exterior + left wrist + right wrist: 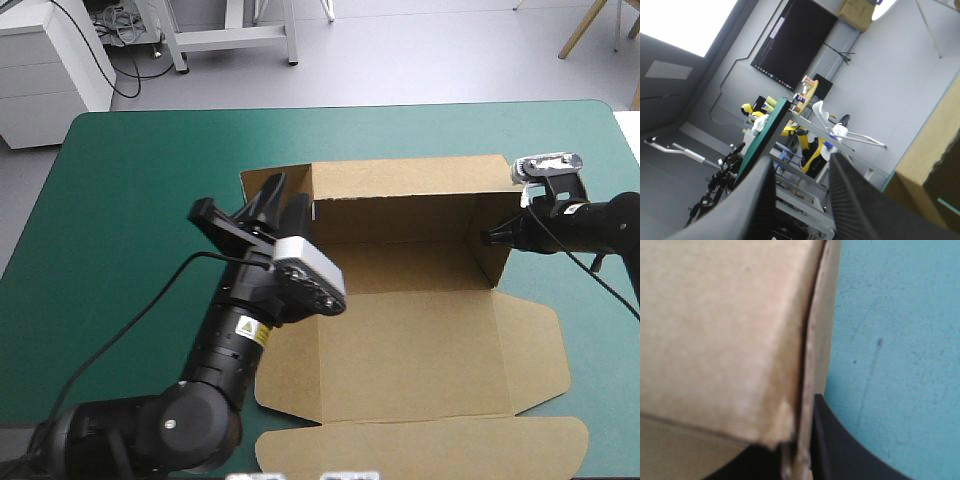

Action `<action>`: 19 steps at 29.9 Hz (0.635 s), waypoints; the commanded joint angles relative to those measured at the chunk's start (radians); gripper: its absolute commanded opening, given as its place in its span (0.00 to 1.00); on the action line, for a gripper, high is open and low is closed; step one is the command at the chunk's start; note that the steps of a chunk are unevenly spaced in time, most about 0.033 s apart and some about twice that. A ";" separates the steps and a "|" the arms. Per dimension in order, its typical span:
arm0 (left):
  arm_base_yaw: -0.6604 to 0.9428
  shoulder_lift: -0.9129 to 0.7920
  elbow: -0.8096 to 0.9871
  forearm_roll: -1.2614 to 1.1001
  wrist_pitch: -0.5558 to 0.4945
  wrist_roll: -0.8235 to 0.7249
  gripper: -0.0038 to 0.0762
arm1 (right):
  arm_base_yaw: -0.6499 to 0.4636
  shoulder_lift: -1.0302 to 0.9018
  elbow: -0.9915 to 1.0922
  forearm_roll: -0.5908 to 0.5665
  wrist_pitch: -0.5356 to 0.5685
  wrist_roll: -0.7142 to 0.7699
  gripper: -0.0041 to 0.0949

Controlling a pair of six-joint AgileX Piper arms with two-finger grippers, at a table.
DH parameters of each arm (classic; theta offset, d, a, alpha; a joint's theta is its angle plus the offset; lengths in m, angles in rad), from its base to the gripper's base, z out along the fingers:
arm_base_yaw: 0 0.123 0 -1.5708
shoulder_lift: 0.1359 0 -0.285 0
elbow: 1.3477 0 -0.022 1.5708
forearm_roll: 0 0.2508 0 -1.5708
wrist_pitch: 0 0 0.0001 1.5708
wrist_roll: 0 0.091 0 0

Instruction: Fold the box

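- High view: the box (410, 330) is lying mid-table on the teal-green cover (130, 200). Its far and side walls are standing up, and its lid is spreading flat toward 6 o'clock. The left gripper (283, 203) is hovering at the box's 9 o'clock wall, and the right gripper (490, 238) is meeting its 3 o'clock wall.
- Left wrist view: the left gripper (801, 159) is pointing level into the room. Its black fingers (757, 205) are standing apart with nothing between them, and the box (925, 170) is showing beside it.
- Right wrist view: the right gripper (795, 440) is pinching the edge of the box (715, 340) wall, its fingers nearly together with the board between them. The teal-green cover (890, 340) is lying beyond.
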 commanded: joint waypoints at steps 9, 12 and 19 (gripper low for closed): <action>0.300 -0.190 -0.028 0.068 -0.096 0.053 0.04 | 0.024 0.089 -0.223 -0.064 0.298 0.171 0.04; 0.451 -0.190 -0.028 -0.025 -0.182 0.055 0.04 | 0.084 0.155 -0.253 -0.104 0.298 0.201 0.04; 0.840 -0.172 -0.028 -0.381 -0.405 0.091 0.04 | 0.173 0.343 -0.356 -0.151 0.204 0.303 0.04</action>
